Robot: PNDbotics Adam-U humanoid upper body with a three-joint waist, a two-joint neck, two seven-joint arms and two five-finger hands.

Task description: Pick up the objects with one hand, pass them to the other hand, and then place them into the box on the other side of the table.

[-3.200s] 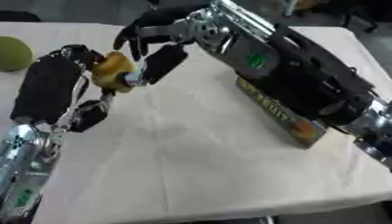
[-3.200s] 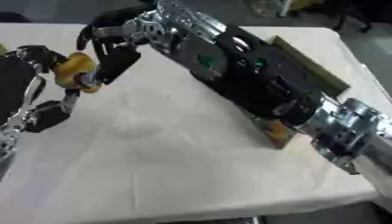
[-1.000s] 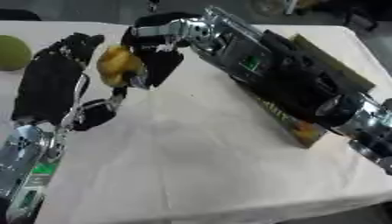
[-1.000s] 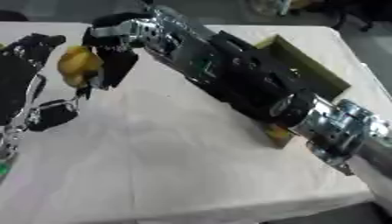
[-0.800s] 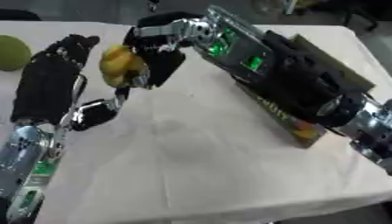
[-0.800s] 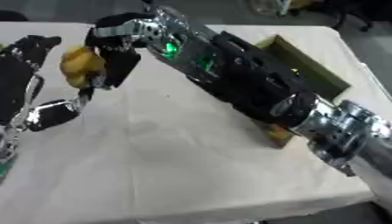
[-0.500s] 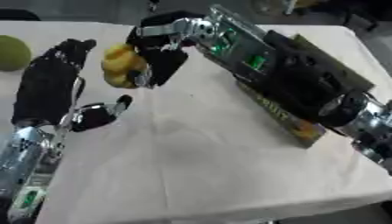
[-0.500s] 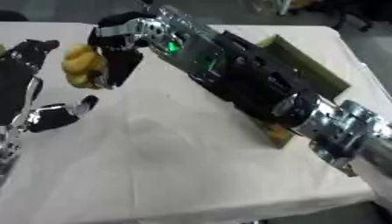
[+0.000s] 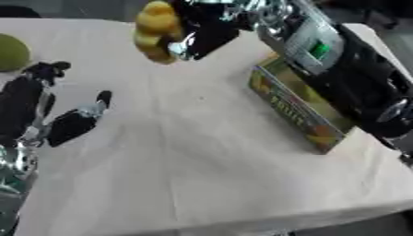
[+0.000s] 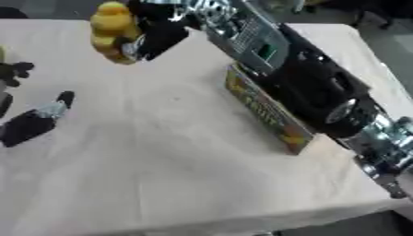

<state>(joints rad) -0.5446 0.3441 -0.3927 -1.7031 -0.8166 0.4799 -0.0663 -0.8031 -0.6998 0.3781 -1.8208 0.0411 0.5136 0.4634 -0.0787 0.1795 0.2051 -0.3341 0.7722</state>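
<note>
Left hand (image 9: 48, 108) hovers at the left edge of the desk (image 9: 202, 156) with fingers relaxed and apart, holding nothing; its thumb points toward the desk centre. A green ball (image 9: 12, 51) lies just beyond it, near the far-left corner.

Moving right, the yellow toy (image 9: 157, 30), a lumpy, duck-like shape, hangs above the far edge of the desk, clear of the cloth. The right hand (image 9: 206, 27) has its fingers curled round the toy's right side, so the hand is clamped on it. How far the fingers wrap behind the toy cannot be seen.

Further right, the box (image 9: 298, 108) stands near the right edge of the desk, its printed side facing the centre. The right forearm lies across its opening, so the interior is partly hidden.

Hazards, as judged:
- The toy may slip during transfer, since most of its body projects beyond the fingers.
- The forearm may knock the box on descent.
</note>
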